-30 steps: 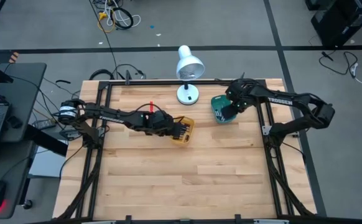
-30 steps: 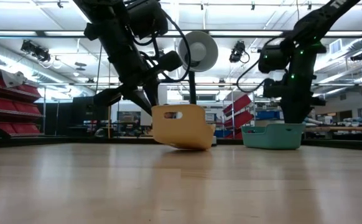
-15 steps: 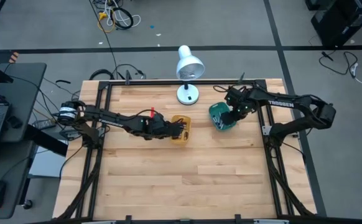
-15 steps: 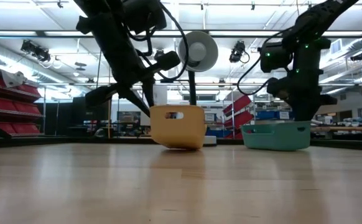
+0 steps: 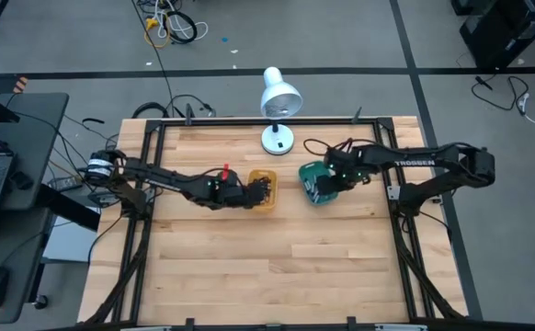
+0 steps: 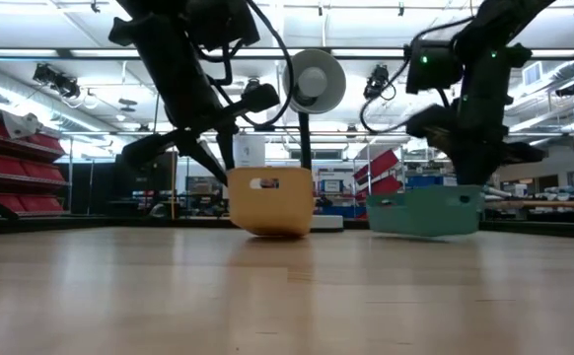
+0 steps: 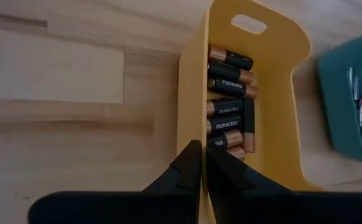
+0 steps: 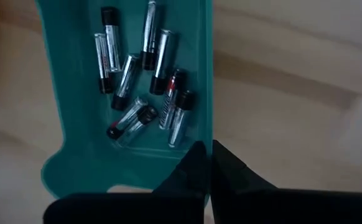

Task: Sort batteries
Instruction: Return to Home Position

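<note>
Two lots of batteries lie sorted. The dark copper-ended batteries (image 7: pixel 229 106) sit stacked side by side along one wall of the yellow tray (image 7: pixel 290 106). The silvery batteries (image 8: pixel 161 62) lie loose on the floor of the teal tray (image 8: pixel 69 124).

In the high view both trays stand on the wooden table (image 5: pixel 277 267) just below the middle of the frame, yellow on the left and teal on the right. They are near each other but apart.

The left gripper (image 7: pixel 201 149) has its fingers pinched on the yellow tray's side wall, one finger inside and one outside. The right gripper (image 8: pixel 206 149) is clamped the same way on the teal tray's rim.

A second ago the yellow tray hung tilted in the low view, with one edge lifted. Now it sits level, a little further left in the high view.

The teal tray has moved more. It has come down and to the left from its place beside the base of the white lamp (image 5: pixel 277 92), so the gap between the two trays has narrowed. The right arm has swung with it.
</note>
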Controlling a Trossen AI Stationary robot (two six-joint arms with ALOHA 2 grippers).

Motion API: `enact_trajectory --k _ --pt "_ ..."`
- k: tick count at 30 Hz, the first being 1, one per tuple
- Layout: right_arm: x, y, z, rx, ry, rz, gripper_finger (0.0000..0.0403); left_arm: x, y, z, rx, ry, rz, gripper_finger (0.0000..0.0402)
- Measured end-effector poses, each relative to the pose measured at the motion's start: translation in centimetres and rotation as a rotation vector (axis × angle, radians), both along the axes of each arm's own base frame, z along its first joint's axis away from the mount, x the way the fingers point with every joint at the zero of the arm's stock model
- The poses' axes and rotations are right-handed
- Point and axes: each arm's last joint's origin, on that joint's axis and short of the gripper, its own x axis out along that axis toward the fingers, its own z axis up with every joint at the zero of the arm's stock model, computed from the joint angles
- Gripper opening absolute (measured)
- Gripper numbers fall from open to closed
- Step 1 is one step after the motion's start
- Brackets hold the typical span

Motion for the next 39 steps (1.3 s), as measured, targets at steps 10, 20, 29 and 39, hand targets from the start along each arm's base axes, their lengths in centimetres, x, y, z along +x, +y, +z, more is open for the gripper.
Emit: enact_trajectory --k 10,20,29,39 --pt "2.4 3.1 0.5 -0.01 -0.163 -0.102 0.0016 0.1 -0.8 -1.0 0.051 0.045 -0.009 0.0031" --pt "2.8 5.2 0.0 -0.028 -0.147 -0.122 0.0017 1.7 -1.6 -3.0 -0.018 0.001 -0.047 0.0031" --pt "3.2 6.9 -0.1 -0.042 -0.17 -0.123 0.0034 1.9 -2.0 -2.6 0.058 0.035 -0.235 0.0031" --pt "3.2 7.3 -0.1 -0.04 -0.171 -0.125 0.0039 1.6 -3.4 -2.6 0.081 0.06 -0.325 0.0031"
